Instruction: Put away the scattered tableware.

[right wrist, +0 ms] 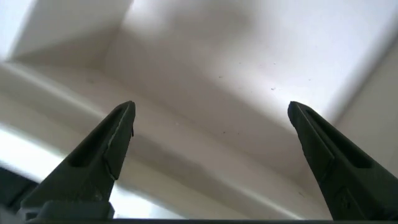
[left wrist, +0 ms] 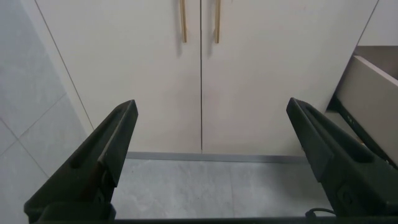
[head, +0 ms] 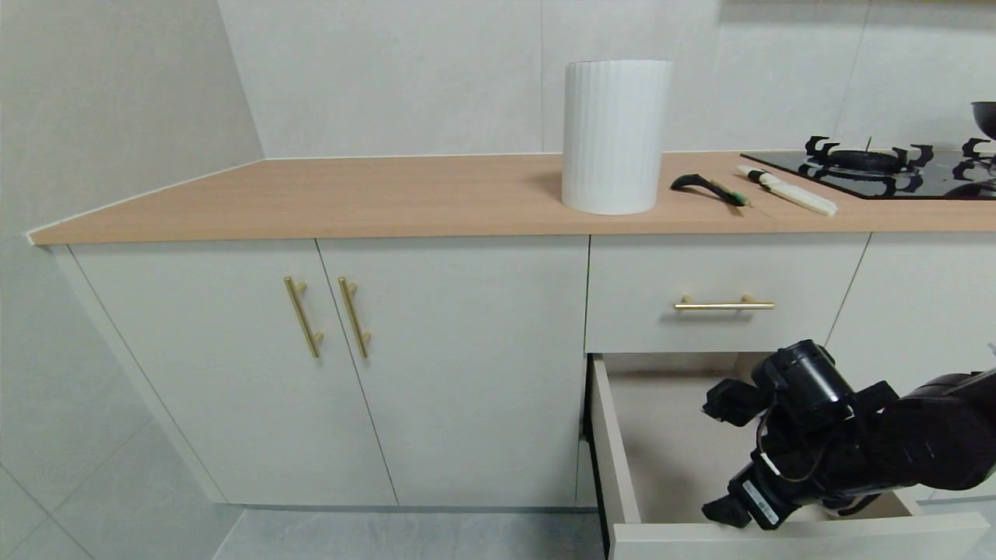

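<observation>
Two pieces of tableware lie on the wooden countertop (head: 350, 194), to the right of a tall white ribbed container (head: 615, 136). One is a black-handled utensil (head: 704, 187), the other a white knife (head: 787, 190). Well below them, the lower drawer (head: 615, 451) stands pulled out with a bare pale inside (right wrist: 249, 74). My right gripper (head: 720, 459) hangs open over the drawer's inside, holding nothing (right wrist: 211, 109). My left gripper (left wrist: 211, 107) is open and empty, low in front of the cabinet doors (left wrist: 249, 74) and the grey floor.
A black gas hob (head: 879, 167) sits at the counter's far right, just beyond the knife. A shut drawer with a gold handle (head: 724, 306) lies above the open one. The open drawer's corner (left wrist: 373, 87) juts out beside the double doors.
</observation>
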Tool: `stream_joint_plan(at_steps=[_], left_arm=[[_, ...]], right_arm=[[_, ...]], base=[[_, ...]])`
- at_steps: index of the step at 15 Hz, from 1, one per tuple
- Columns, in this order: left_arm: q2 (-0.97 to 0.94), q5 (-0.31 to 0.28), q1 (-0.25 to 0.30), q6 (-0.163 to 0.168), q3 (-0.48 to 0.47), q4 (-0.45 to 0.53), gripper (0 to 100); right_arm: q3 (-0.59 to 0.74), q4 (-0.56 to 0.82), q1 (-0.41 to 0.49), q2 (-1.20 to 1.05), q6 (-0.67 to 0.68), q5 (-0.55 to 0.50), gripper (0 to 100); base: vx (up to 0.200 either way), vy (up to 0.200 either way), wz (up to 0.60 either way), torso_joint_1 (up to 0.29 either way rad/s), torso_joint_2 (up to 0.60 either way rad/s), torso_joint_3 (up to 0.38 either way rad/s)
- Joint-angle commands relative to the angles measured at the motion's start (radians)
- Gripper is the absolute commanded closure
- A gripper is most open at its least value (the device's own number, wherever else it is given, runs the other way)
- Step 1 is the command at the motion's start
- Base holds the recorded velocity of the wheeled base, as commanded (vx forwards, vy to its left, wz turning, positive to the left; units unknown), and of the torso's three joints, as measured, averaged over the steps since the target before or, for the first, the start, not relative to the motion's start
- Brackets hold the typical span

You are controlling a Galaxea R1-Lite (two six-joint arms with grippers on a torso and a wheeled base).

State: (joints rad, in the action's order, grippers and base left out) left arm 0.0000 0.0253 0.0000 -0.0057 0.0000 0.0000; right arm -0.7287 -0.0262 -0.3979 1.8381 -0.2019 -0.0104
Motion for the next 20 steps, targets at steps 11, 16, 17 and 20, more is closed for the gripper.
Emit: stream_joint_plan(at_steps=[11,16,17,20], left_arm=[[0.0,0.001,0.0,0.0,0.0,0.0,0],[0.0,0.001,0.0,0.0,0.0,0.0,0],[0.0,0.001,0.0,0.0,0.0,0.0,0],[0.0,0.001,0.0,0.0,0.0,0.0,0]], right_arm=[[-0.015,0.195,-0.102,-0.06,-0.031,-0.051,0],[-0.23,0.201,-0.022,-0.08,0.326,-0.06,0],[-0.255,0.201,0.01,-0.083,0.366,-0.054,0],[-0.275,0.193,0.082,-0.111,0.361,-0.052,0]], base=[[0.0,0.0,0.0,0.0,0.0,0.0],[0.0,0.0,0.0,0.0,0.0,0.0],[0.0,0.0,0.0,0.0,0.0,0.0],[0.0,0.0,0.0,0.0,0.0,0.0]])
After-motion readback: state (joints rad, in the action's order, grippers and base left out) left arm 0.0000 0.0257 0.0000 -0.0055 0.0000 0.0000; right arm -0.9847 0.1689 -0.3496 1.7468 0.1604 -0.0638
